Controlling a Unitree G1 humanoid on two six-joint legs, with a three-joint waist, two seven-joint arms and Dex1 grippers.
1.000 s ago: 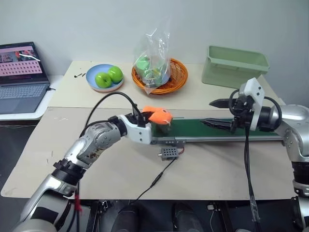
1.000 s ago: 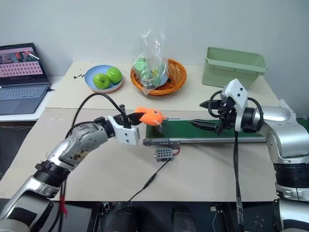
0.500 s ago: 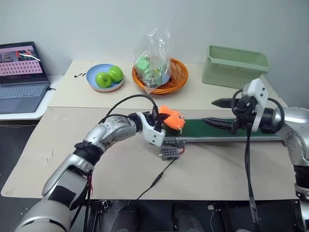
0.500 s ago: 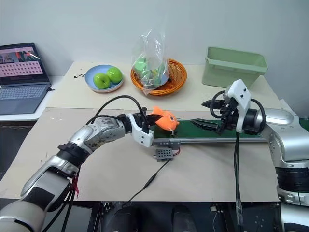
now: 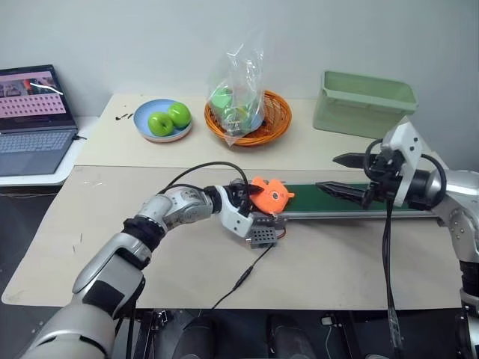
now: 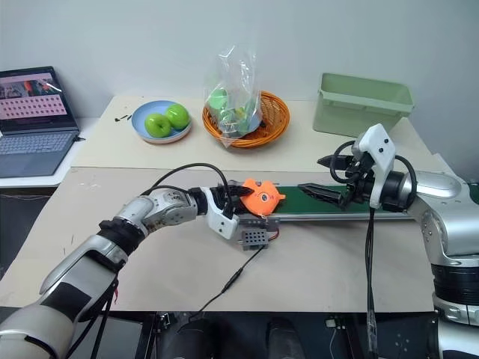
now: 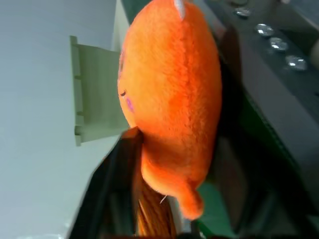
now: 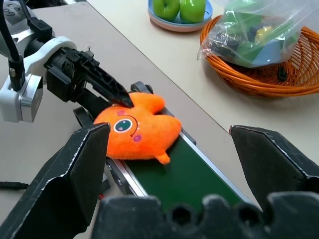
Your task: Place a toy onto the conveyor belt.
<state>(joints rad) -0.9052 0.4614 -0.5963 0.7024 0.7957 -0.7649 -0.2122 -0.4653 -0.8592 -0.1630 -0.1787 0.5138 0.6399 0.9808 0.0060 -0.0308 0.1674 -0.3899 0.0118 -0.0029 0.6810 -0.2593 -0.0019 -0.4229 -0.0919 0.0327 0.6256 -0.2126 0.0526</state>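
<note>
The orange toy lies on the left end of the dark green conveyor belt. My left gripper is level with that end of the belt, open, its jaws apart around the toy's left side. One black finger rests along the toy's upper edge. In the left wrist view the toy sits close between the fingers. My right gripper hovers over the belt to the right of the toy, open and holding nothing.
A small grey box with a cable sits just in front of the belt's left end. Behind the belt stand a blue plate of green apples, an orange basket with a plastic bag and a pale green bin. A laptop is at far left.
My left arm has carried the toy right and down onto the belt's left end, and its jaws have come apart. The right gripper has kept its place.
</note>
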